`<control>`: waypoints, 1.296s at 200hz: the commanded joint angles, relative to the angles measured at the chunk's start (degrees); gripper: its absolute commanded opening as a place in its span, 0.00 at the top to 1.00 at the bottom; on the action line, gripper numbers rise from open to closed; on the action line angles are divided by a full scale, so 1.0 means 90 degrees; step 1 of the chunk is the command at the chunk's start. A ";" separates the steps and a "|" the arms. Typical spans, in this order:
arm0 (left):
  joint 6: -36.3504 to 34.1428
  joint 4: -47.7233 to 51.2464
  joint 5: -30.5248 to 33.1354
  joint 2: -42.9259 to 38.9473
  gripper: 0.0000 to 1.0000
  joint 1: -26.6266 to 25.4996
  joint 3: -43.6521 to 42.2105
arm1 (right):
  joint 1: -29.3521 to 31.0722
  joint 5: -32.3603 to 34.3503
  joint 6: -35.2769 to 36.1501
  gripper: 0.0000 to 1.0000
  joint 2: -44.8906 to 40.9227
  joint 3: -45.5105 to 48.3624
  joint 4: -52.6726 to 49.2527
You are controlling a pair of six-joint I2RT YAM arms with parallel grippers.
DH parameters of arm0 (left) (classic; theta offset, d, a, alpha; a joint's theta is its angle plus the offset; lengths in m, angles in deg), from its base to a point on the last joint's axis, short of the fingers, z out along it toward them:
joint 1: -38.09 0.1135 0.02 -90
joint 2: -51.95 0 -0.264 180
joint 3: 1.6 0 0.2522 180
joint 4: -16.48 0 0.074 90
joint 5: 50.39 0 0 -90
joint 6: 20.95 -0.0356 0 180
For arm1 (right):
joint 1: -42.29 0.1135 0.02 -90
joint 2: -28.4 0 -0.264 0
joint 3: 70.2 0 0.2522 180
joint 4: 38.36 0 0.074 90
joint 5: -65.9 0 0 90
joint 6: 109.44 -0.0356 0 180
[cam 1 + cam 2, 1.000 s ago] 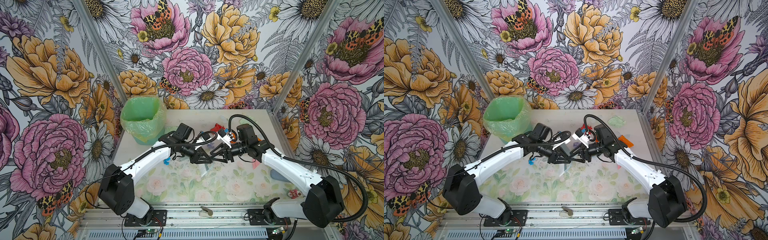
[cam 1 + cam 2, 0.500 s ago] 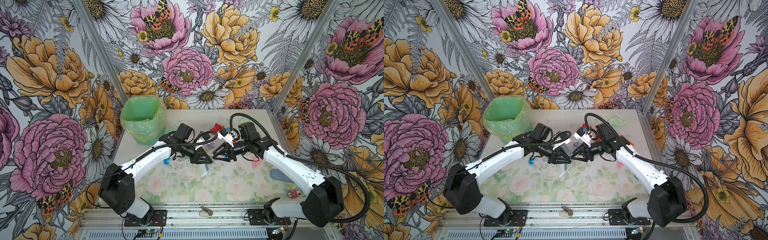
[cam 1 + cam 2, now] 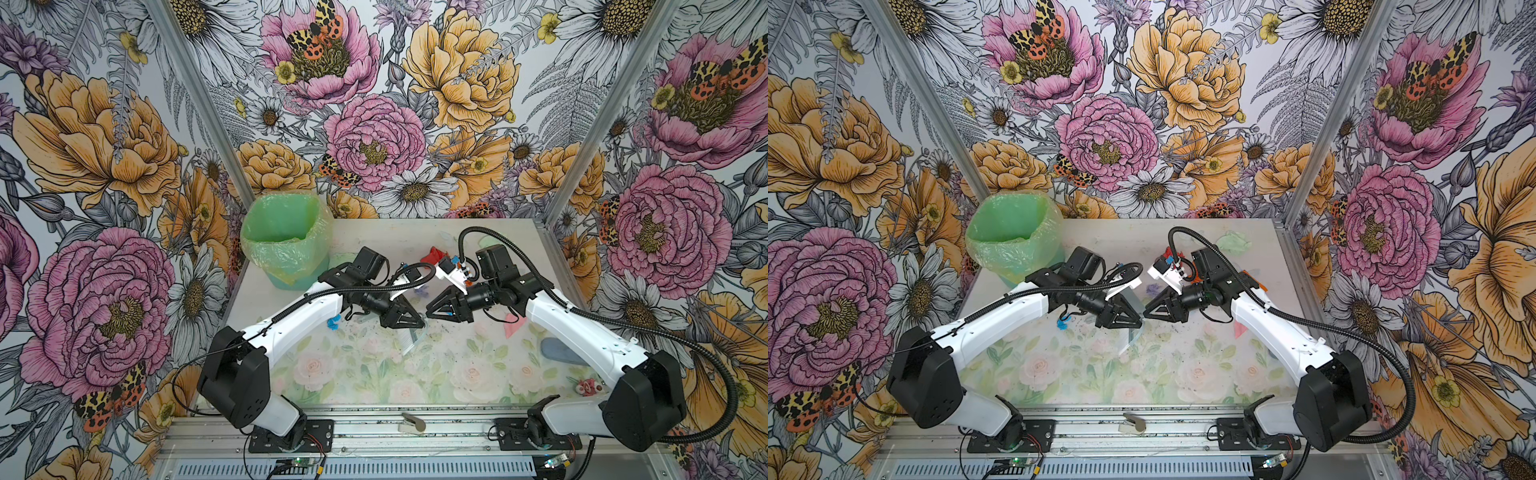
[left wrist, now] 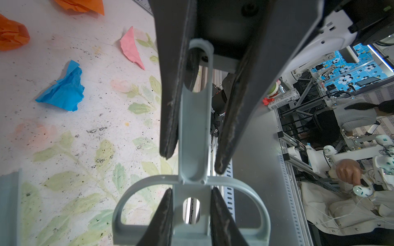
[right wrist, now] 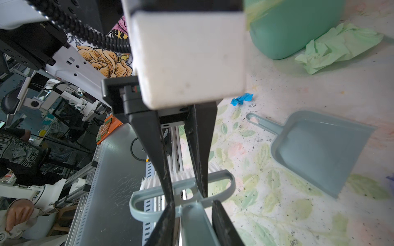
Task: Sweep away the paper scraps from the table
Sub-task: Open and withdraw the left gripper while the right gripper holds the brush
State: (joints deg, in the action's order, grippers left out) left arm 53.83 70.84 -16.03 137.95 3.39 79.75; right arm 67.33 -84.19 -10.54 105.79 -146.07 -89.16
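Note:
A grey-blue brush [image 3: 411, 338] with white bristles hangs over the middle of the table [image 3: 365, 386]. My left gripper [image 4: 191, 189] is shut on its neck. My right gripper [image 5: 193, 203] faces it tip to tip and straddles the handle [image 4: 195, 127]. One finger touches the handle and a thin gap shows at the other. Paper scraps lie around: red [image 3: 432, 253], small blue [image 5: 242, 99], pink [image 4: 132, 49], larger blue [image 4: 64, 89], orange [image 4: 12, 34], pale green [image 5: 336, 44], lilac [image 3: 1152, 287]. The dustpan [image 5: 319, 149] lies flat beside the grippers.
A green-lined bin [image 3: 286, 237] stands at the back left corner. A grey-blue oval object [image 3: 557, 351] lies by the right arm, and a small red and white thing [image 3: 586, 386] sits at the front right. Aluminium framing [image 3: 411, 423] edges the front.
My right gripper's jaws have narrowed round the brush handle. The left gripper has kept its hold on the brush and has barely moved.

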 commanded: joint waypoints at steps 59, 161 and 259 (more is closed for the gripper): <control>0.0020 -0.0204 0.0127 0.0132 1.00 0.0079 0.0136 | 0.0111 -0.0256 0.0141 0.79 0.0074 -0.0023 -0.0083; 0.0089 -0.0209 0.0790 0.0031 0.93 0.0110 0.0127 | 0.0156 -0.0146 0.0145 1.00 0.0088 -0.0023 -0.0083; 0.0370 -0.0833 0.1281 -0.0637 0.53 0.0450 -0.0378 | 0.0148 0.0144 0.0105 1.00 0.0004 0.0059 -0.0084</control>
State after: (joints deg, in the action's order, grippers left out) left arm 55.45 67.41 -7.68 134.52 6.06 77.85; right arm 68.25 -82.84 -10.34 106.51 -145.94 -89.27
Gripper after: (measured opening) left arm 0.417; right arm 0.209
